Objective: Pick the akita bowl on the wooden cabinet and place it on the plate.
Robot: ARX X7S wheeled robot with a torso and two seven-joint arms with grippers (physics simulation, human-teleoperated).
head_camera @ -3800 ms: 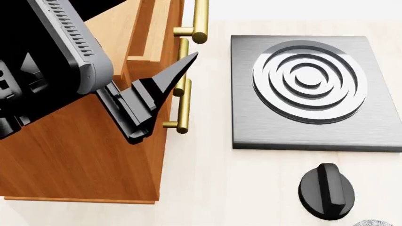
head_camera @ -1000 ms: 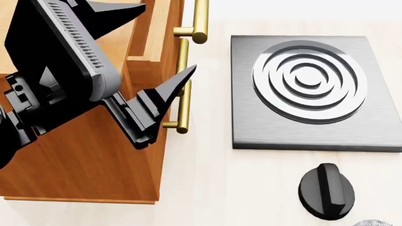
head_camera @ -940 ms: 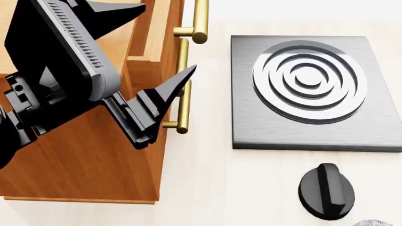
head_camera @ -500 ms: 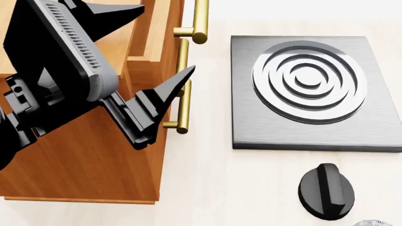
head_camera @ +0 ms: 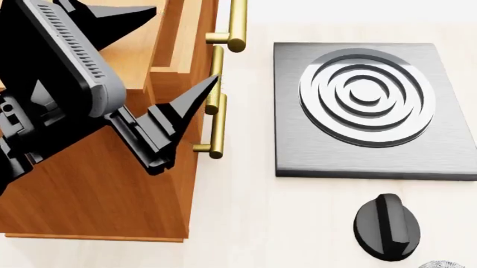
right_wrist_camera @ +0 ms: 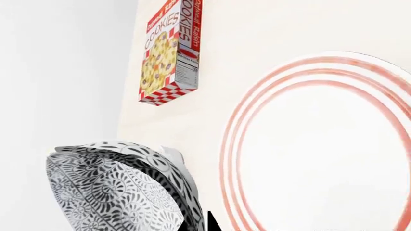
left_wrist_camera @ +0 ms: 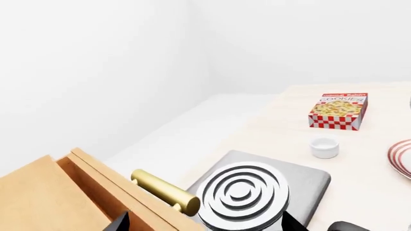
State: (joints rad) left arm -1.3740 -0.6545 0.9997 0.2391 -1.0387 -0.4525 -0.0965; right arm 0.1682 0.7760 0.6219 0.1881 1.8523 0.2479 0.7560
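The akita bowl on the cabinet is hidden from every view. The wooden cabinet fills the head view's left, its top largely covered by my left arm. My left gripper hovers over the cabinet's front top edge, open wide and holding nothing. The plate, white with red rings, lies on the table. Both black fingertips of my right gripper show, between the plate and a black-and-white patterned bowl standing on the table.
Brass handles stick out of the cabinet front. A grey burner plate and a black knob lie right of it. Further off are a cookies box and a small white cup.
My left gripper has drifted a little to the left over the cabinet, still open. Nothing else has moved.
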